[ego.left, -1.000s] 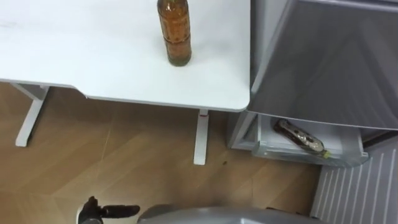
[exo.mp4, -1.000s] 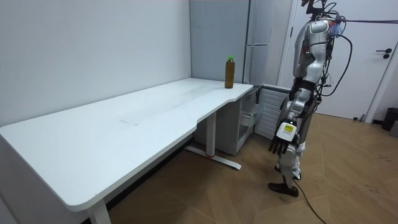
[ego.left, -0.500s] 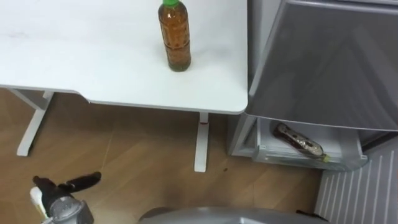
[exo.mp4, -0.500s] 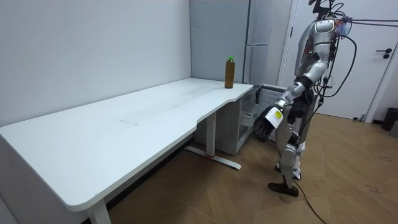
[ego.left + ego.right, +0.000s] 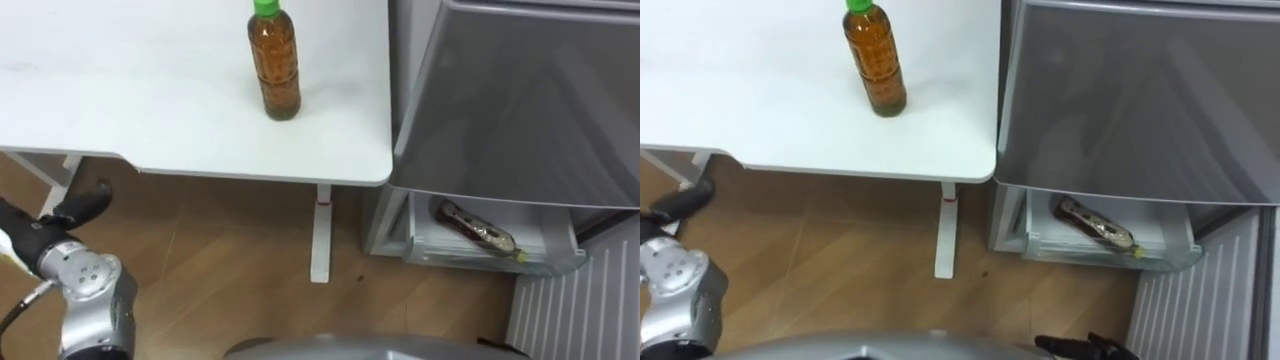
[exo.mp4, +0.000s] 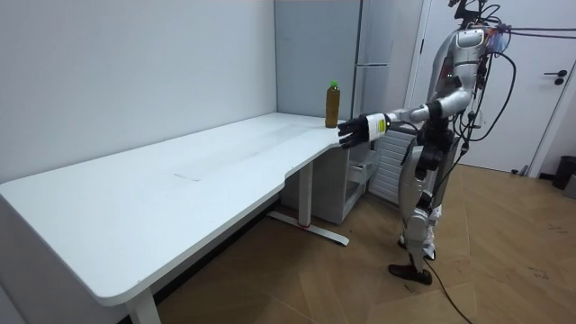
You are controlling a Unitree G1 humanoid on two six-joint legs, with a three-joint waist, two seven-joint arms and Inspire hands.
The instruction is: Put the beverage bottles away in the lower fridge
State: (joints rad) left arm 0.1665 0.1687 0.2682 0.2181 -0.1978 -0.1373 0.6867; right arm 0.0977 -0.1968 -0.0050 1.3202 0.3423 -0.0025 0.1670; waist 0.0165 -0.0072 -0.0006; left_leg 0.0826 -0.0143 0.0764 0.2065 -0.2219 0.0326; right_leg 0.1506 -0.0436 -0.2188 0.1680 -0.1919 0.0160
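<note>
**White Table, Grey Fridge and Two Drinks**

Wooden floor is seen under a long white table, which is set against a pale wall. A grey fridge is placed at the table's far end, touching or just beside its short edge.

On the table, near the corner next to the fridge, an upright bottle of brown drink with a green cap is seen. It is touched by nothing.

Past the table's fridge-side edge, below table height, the fridge's lower drawer is pulled open. A lying bottle of dark drink is seen on its side inside the drawer, set at a slant.

The robot is shown upright on the floor off the same end of the table, facing the table's corner and the fridge. Its left arm is held out level towards the table. The left hand is held in the air off the table's front edge, at about the height of the upright bottle and apart from it. Its fingers are spread and nothing is held in them.

The right hand is seen low and well apart from the table, in front of the fridge. Whether its fingers are spread or curled cannot be told.
</note>
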